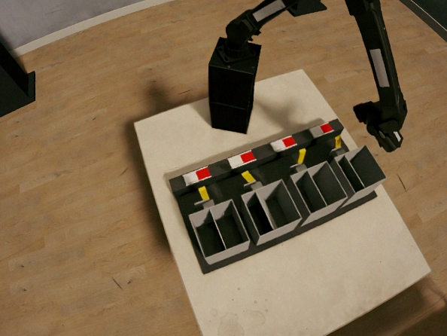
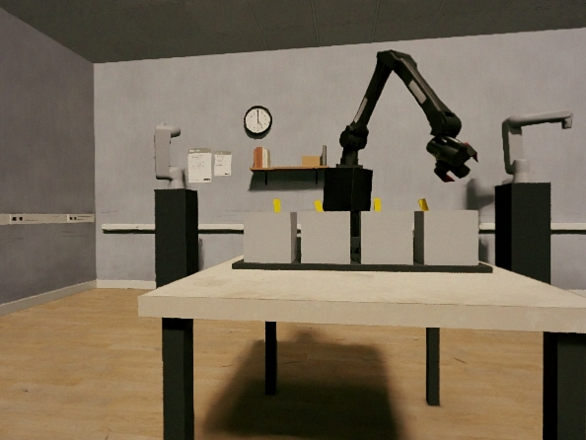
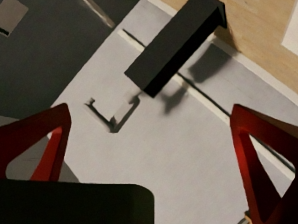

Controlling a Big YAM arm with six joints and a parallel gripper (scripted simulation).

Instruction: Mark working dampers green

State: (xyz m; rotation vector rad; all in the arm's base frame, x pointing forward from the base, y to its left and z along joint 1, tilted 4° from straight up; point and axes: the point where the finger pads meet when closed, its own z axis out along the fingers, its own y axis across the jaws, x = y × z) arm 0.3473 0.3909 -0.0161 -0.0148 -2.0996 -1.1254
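Exterior: 4 dampers [image 1: 278,234] [image 2: 326,238] lower than gripper [image 1: 380,128] [image 2: 461,167] [image 3: 150,112]

In the top view, the frame's upper edge cuts your arm [image 1: 389,75] off at its elbow, and you cannot make out the gripper's fingertips. In the exterior view, the grey damper boxes [image 2: 268,238] hide the status sliders from you and all but the upper parts of the yellow tabs [image 2: 377,204]. The wrist view crops both red fingers at its sides, and the printing on the wall sheets [image 2: 199,166] is too small for you to read.
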